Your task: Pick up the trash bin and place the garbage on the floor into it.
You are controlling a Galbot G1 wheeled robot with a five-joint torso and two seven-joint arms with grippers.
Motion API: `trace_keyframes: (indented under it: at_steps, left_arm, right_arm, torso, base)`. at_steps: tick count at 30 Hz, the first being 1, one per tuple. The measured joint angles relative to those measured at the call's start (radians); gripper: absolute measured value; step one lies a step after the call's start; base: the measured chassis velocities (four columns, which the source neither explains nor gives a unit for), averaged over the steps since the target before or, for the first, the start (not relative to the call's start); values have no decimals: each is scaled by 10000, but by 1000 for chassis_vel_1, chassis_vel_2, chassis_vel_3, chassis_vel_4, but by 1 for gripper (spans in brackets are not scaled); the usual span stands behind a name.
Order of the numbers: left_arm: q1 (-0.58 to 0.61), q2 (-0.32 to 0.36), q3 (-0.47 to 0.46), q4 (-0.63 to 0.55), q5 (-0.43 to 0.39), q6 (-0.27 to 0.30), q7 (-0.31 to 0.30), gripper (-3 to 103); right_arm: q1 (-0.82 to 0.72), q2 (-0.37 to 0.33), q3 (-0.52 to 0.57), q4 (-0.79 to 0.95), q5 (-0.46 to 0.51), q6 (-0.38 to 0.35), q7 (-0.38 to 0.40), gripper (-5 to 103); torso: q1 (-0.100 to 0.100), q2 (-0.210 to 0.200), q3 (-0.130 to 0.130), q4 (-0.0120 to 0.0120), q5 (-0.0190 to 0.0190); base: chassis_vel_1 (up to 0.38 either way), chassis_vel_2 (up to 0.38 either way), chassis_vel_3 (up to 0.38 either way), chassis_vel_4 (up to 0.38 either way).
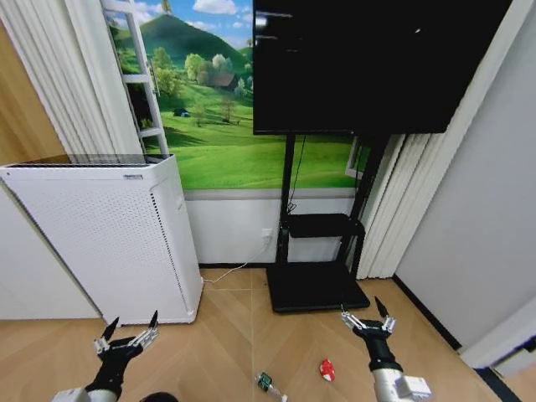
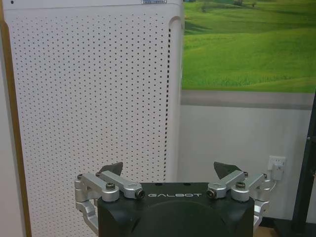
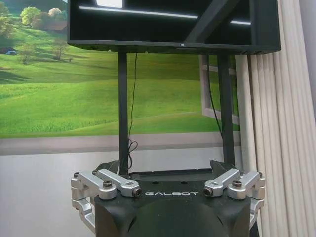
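Observation:
On the floor (image 1: 226,335), a clear bottle with a green label (image 1: 268,384) lies near the view's bottom edge, and a red-and-white scrap (image 1: 327,369) lies just right of it. My left gripper (image 1: 130,328) hangs open above the floor in front of the white appliance, nothing between its fingers (image 2: 170,170). My right gripper (image 1: 366,314) is open too, just above and right of the red scrap, facing the TV stand (image 3: 167,167). A dark rounded edge (image 1: 159,397) peeks in at the bottom edge; I cannot tell whether it is the trash bin.
A tall white perforated appliance (image 1: 100,234) stands at the left against the wall. A black TV stand base (image 1: 316,289) sits ahead under a large screen (image 1: 368,67). A grey wall (image 1: 477,226) closes the right side. A white cable (image 1: 226,272) trails on the floor.

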Motion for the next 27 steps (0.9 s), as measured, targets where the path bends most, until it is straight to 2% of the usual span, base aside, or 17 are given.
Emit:
trace_keyframes:
  at_steps: [13,27]
  left_arm:
    - [6,11,-25,70,494,-163,54,100]
    - [18,9,-10,71,441,-192,68,100]
  right_arm:
    - [-21,34,15,-17,-27,24,-7,100]
    - [-43,48,34,0,-48,58,-7,100]
  torso:
    - [-189,-453,-263,0,0]
    - [-418,-1019,-600,0,0]
  base:
    - [5,6,8,4]
    - [0,0,0,0]
